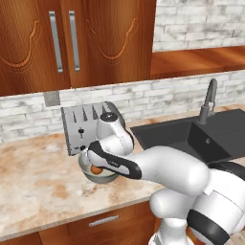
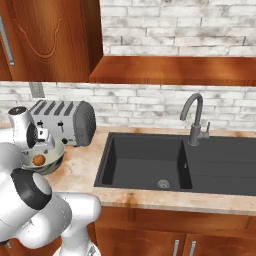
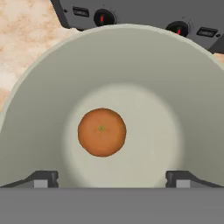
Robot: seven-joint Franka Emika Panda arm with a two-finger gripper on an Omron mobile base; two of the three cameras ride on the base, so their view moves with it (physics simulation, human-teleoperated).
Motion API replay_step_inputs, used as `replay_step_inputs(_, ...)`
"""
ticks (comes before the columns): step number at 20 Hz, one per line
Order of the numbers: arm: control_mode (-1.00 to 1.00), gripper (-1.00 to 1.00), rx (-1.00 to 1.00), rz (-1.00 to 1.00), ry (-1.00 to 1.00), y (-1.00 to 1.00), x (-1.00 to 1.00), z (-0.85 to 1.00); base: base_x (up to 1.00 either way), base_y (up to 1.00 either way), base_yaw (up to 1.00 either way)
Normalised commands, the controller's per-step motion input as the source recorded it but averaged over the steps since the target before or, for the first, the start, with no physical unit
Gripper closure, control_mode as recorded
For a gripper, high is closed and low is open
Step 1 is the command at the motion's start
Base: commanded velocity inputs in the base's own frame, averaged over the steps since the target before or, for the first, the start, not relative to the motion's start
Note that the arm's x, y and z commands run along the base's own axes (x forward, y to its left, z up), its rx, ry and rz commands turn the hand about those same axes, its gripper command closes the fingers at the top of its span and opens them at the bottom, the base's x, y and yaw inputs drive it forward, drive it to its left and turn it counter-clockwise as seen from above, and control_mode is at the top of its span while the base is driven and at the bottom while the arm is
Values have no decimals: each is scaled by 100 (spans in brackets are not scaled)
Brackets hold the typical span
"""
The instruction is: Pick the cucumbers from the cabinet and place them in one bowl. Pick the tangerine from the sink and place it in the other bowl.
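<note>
The tangerine (image 3: 102,132) lies loose at the bottom of the other bowl (image 3: 175,83), the grey-green one, on the counter in front of the toaster. My gripper (image 3: 112,180) hangs straight above it, open, its fingertips (image 3: 41,179) wide apart and clear of the fruit. From the base views the tangerine (image 1: 96,169) (image 2: 39,159) shows inside the bowl (image 1: 104,178) (image 2: 56,159) under my hand. The dark sink (image 2: 145,160) (image 1: 210,136) lies to the right. The cabinet (image 1: 72,43) hangs above, its doorless shelf bay (image 2: 175,70) to the right. The cucumbers and the pale blue bowl are out of view.
A silver toaster (image 1: 81,127) (image 2: 65,122) stands against the brick wall just behind the bowl. The curved grey tap (image 2: 195,120) (image 1: 209,100) rises behind the sink. Marble counter (image 1: 33,182) stretches to the left of the bowl.
</note>
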Motion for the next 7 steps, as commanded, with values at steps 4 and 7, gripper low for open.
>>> replay_step_inputs(4,-100,-100,0,0,0,-56,-62,19,0,0,0)
replay_step_inputs(7,-100,-100,0,0,-2,-60,-60,30,0,0,0)
